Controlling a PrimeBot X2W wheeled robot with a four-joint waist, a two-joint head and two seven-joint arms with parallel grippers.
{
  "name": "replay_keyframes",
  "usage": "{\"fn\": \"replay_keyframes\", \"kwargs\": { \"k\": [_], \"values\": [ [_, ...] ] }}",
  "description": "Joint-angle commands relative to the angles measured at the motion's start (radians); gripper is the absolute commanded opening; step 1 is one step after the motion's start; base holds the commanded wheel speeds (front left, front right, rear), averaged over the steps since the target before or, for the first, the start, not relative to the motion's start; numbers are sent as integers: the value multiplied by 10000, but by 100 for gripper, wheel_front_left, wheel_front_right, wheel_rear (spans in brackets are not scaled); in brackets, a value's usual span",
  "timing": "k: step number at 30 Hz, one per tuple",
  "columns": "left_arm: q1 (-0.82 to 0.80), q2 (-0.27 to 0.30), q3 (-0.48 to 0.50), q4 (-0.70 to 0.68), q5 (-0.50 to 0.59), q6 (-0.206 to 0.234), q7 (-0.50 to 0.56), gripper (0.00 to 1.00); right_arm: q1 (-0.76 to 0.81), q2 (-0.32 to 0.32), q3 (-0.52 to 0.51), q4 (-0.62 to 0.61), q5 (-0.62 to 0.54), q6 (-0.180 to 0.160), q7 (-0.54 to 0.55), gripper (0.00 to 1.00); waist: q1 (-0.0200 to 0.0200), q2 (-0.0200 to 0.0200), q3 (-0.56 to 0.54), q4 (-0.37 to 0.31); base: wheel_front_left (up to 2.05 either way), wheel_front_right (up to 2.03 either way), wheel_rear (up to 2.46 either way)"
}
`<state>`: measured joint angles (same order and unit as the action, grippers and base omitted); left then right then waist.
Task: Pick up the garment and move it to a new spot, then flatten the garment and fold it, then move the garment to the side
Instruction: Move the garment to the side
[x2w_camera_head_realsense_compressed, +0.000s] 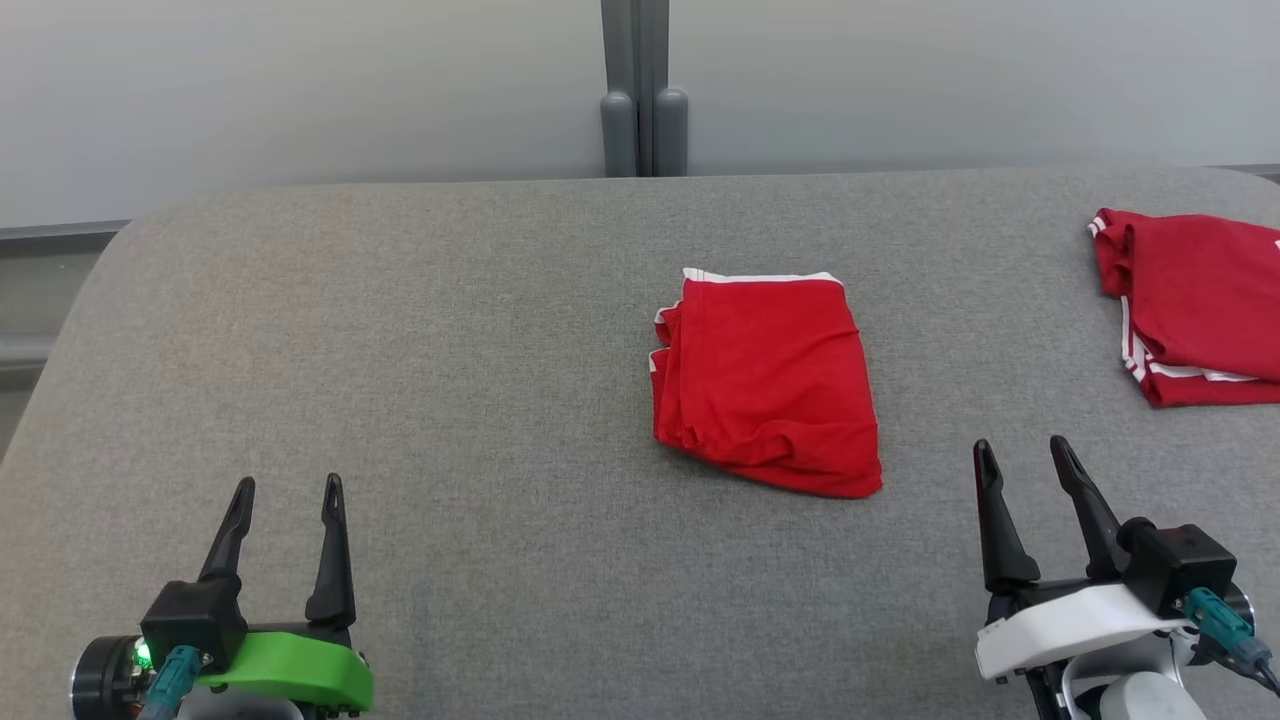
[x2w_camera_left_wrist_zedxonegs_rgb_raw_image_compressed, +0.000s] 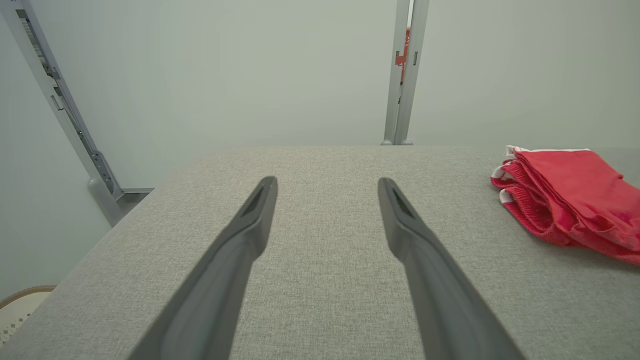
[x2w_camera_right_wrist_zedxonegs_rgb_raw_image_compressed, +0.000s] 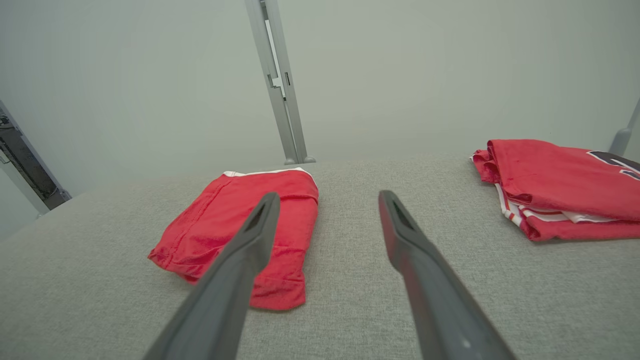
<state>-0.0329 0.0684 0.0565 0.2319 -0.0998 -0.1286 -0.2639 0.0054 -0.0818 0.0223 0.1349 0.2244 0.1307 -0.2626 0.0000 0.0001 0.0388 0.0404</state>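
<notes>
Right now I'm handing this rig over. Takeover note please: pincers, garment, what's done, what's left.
Left pincer: open, empty, at the near left of the grey table.
Right pincer: open, empty, at the near right, just short of the red garment.
The red garment lies folded mid-table, and neither pincer touches it. A second red garment lies folded at the far right edge.
Done, by the look of it: flattening and folding.
Left: move the middle garment to the side, probably by the other one.
</notes>
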Motion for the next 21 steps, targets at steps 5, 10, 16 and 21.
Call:
{"fn": "replay_keyframes", "kwargs": {
  "k": [5,10,16,21],
  "values": [
    [-155,-1,-18,-1,81,-18,2,100,-434,-104,267,25,-47,-3,-28,100,0,-1,74,28,0,0,0],
    [-238,-29,-92,-27,75,-22,2,100,-1162,-355,583,247,-6,-3,-28,100,0,-1,217,84,0,0,0],
    [-444,-50,-260,-13,39,-24,2,100,-2480,-721,787,964,-45,-3,152,100,0,-1,536,285,0,0,0],
    [-628,-76,-365,40,-35,-26,2,100,-3446,-927,810,1682,-56,-3,233,100,0,-1,864,581,0,0,0]
  ]
}}
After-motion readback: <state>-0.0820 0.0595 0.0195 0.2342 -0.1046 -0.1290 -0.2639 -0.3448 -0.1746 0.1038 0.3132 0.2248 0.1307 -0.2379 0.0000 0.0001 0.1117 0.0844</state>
